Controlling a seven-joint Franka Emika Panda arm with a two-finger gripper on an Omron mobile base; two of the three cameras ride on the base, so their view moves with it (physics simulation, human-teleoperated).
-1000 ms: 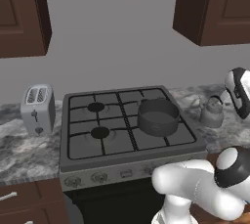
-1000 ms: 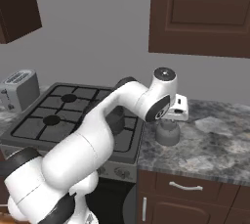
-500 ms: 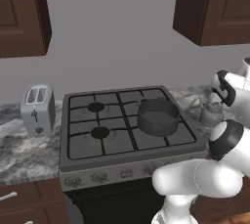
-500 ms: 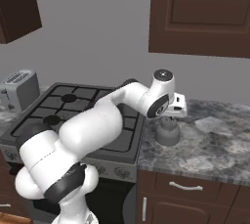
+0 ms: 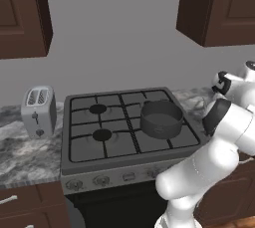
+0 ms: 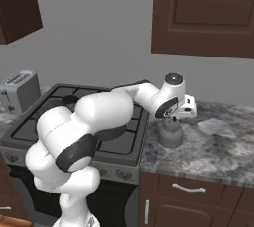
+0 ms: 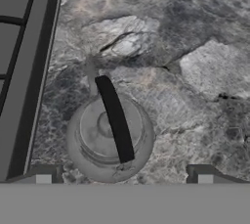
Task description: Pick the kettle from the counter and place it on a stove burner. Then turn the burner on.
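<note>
You are early in the task: nothing has been moved yet. Reading from left to right, a toaster (image 5: 38, 111) stands on the counter (image 6: 218, 149) left of the stove (image 5: 124, 140). On the stove's left half two burners (image 5: 101, 134) lie bare under the grates. On its right half sits a dark pot (image 5: 161, 118), near the stove's right edge; its inside looks empty as far as the left base view shows.

Just past the stove's right edge, the kettle (image 6: 170, 133) stands upright on the counter, about midway between the wall and the front edge. In the hand view you look straight down on the kettle, its dark handle (image 7: 115, 118) crossing over the lid. You cannot see into it because the lid is on.

The gripper (image 7: 123, 180) hangs directly above the kettle, its jaws spread as wide as they go, with one fingertip (image 7: 43, 174) on each side of the body. It holds nothing, and no contact is visible.

All of it is left to do: closing on the kettle, lifting it, setting it on a free burner, then turning that burner's knob (image 5: 73, 185) on the stove's front panel.
</note>
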